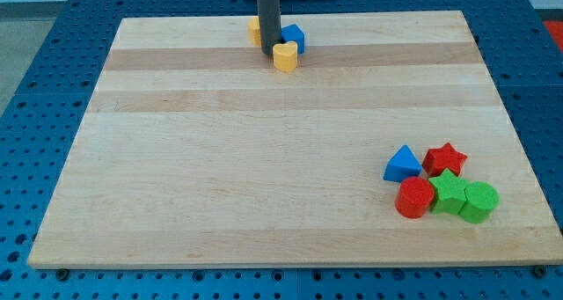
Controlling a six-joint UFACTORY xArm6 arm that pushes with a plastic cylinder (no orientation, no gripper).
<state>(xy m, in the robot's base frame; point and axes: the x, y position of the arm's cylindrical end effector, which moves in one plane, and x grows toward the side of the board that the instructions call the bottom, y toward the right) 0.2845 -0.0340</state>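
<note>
**Rod down among three blocks at the board's far edge**

The dark rod comes straight down near the top edge of the wooden board [264,150], a little left of the middle. My tip [268,63] sits on the wood, just at the left side of a yellow heart-shaped block [285,56]; it looks to be touching that block, though from here I cannot be sure. The rod is a plain bar with nothing to open or close, and it has hold of nothing.

Right behind the heart, toward the top edge, is a blue block [294,37] with angled faces; its exact shape is hard to make out. The two appear to touch. On the other side of the rod, another yellow block [253,30] peeks out, mostly hidden by the rod, so I cannot tell its shape.

Well apart from all this, near the board's bottom right corner, five blocks huddle together. A blue triangle [402,164] stands at the left of the group, a red star [444,158] just to its right. Below them runs a row: a red cylinder [414,197], a green star [449,193], and a green cylinder [479,201] nearest the right edge, each pressed against its neighbour.

The board lies on a blue perforated table [44,89].
</note>
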